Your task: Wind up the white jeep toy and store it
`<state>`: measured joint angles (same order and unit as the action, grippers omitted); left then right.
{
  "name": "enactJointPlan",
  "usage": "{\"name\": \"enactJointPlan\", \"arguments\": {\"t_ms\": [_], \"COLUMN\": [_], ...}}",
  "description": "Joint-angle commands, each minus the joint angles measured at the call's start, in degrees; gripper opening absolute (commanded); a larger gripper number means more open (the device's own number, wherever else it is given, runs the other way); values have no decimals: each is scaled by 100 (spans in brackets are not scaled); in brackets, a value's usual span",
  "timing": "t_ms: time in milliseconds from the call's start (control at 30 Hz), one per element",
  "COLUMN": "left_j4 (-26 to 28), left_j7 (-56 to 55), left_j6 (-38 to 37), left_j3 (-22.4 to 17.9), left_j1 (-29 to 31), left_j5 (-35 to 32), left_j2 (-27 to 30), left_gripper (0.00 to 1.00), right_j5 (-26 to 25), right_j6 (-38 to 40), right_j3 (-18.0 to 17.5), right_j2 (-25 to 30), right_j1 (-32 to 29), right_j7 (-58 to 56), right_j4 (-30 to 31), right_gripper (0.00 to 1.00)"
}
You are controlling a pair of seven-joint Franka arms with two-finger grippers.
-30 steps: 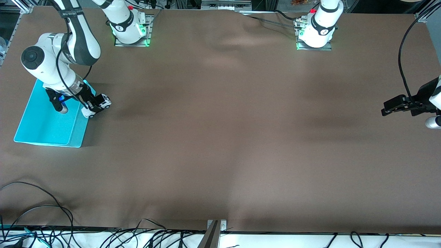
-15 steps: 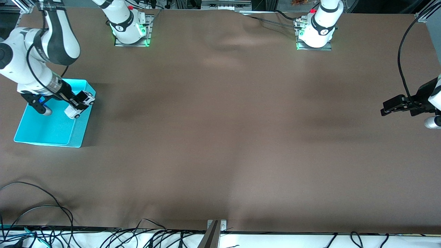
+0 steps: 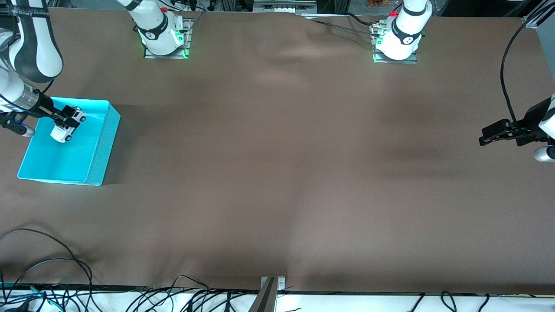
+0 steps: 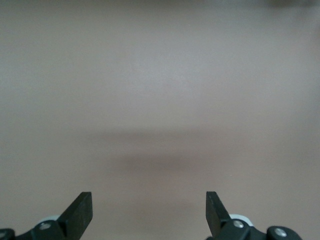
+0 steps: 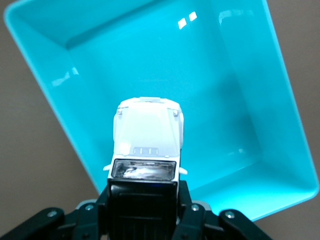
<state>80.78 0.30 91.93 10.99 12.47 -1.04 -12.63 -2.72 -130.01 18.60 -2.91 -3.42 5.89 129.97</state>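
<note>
My right gripper [image 3: 65,123] is clamped on the white jeep toy [image 3: 67,125], carried in the air over the turquoise bin [image 3: 97,143] at the right arm's end of the table. In the right wrist view the toy [image 5: 147,142] hangs nose-out above the bin's floor [image 5: 225,100]. Storing looks nearly done; lowering and release remain. I cannot confirm the winding. Left gripper [image 3: 492,134] waits, fingers spread, empty, over bare brown table [image 3: 277,173].

Right gripper [image 3: 66,122] fingers clamped on white jeep toy [image 3: 67,123]; left gripper [image 4: 149,212] waits, fingers spread
</note>
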Motion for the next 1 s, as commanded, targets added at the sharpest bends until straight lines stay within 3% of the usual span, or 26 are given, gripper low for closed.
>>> {"name": "enactJointPlan", "arguments": {"t_ms": [0,400,967], "left_j4": [8,8,8], "left_j7": [-73,-74,-74], "left_j6": [-70,-70,-88], "left_j3": [0,9,9], "left_j1": [-25,-25,-25], "left_j5": [-2,-2,-2], "left_j2": [42,42,42], "left_gripper": [100,100,100], "right_j5": [-97,-132,-150], "right_j6": [-59,-973,-1105], "right_j3": [-31,-31,-31], "right_j2": [-552,-1906,-2487], "right_j1": [-238,-924,-1021], "right_j7": [-615,-1283,-1284], "right_j4": [-402,-894,-956], "right_gripper": [0,0,0]}}
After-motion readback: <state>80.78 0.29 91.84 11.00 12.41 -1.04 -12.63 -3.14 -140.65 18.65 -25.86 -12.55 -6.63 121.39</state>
